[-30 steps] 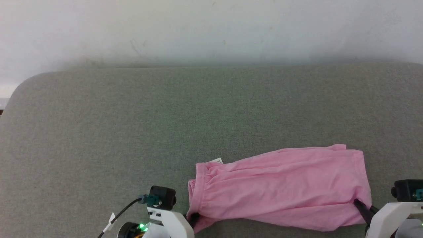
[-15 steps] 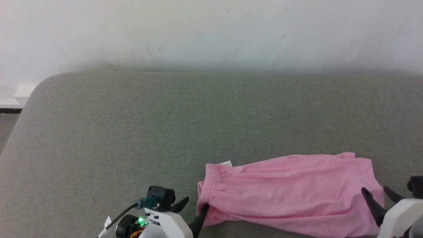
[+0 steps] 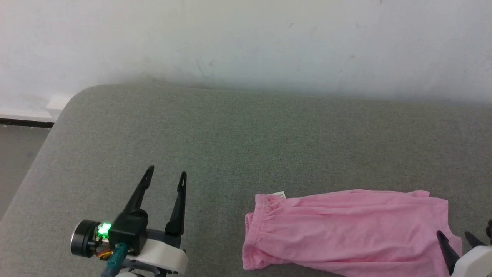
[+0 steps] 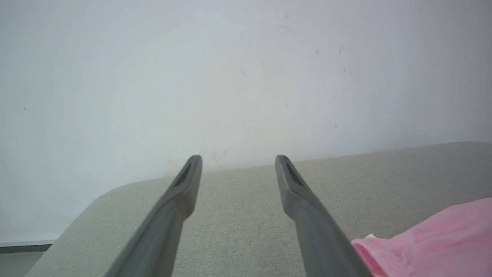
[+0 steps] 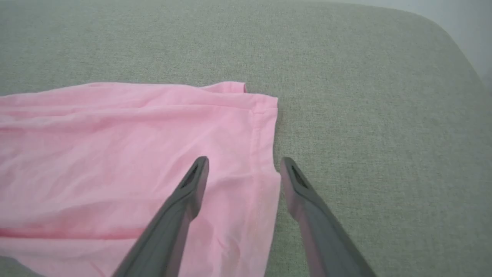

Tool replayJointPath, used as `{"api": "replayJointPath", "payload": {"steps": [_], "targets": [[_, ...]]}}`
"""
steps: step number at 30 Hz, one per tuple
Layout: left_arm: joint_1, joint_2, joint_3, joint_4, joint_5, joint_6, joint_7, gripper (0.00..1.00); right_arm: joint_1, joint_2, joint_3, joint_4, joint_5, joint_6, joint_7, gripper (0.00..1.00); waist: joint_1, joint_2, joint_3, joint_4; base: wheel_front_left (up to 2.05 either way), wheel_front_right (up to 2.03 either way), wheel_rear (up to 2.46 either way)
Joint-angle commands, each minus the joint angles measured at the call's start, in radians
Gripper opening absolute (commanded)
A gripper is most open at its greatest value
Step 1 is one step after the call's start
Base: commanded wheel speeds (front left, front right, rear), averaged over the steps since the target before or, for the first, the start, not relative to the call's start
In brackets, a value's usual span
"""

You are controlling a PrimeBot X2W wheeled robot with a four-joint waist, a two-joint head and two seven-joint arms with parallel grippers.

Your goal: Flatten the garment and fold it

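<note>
The garment [image 3: 346, 227] lay by the grey pad's [image 3: 230, 134] front-right edge; I saw the left gripper [image 3: 167, 170] and right gripper [image 3: 452, 232] spread, empty.

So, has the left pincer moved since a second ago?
Yes. The left pincer has let go and gone left, away from the garment, toward the rounded corner of the grey surface.

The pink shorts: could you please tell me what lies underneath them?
The pink shorts lie on the grey fabric surface, which shows beyond their edges. Anything beneath the cloth itself is hidden.
</note>
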Motion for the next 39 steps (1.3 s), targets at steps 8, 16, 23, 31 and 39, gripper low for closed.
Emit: {"api": "replayJointPath", "payload": {"steps": [8,16,23,31,39], "targets": [[0.037,-0.039,0.039,-0.026,0.169,0.072,-0.011,1.0,-0.06,0.091,-0.097,0.141,-0.051,-0.001,0.022,1.0,0.0,0.0,0.029,0.026,0.0,0.0,0.0],[0.071,-0.081,0.057,0.005,0.186,0.036,-0.012,1.0,-0.105,0.129,-0.098,0.238,0.019,-0.001,0.078,1.0,0.0,0.0,0.066,0.05,0.0,0.0,0.0],[0.055,-0.116,0.085,0.01,0.193,0.005,-0.012,1.0,-0.112,0.109,0.015,0.276,0.084,-0.001,0.111,0.14,0.0,0.0,0.087,0.064,0.0,0.0,0.0],[0.058,-0.143,0.111,0.03,0.2,-0.023,-0.012,1.0,-0.132,0.04,0.013,0.277,0.075,-0.001,0.056,0.0,0.0,0.0,0.067,0.052,0.0,0.0,0.0],[0.071,-0.158,0.133,0.033,0.207,-0.048,-0.012,1.0,-0.169,-0.009,-0.203,0.32,-0.029,-0.001,0.006,0.0,0.0,0.0,0.038,0.041,0.0,0.0,0.0]]}}
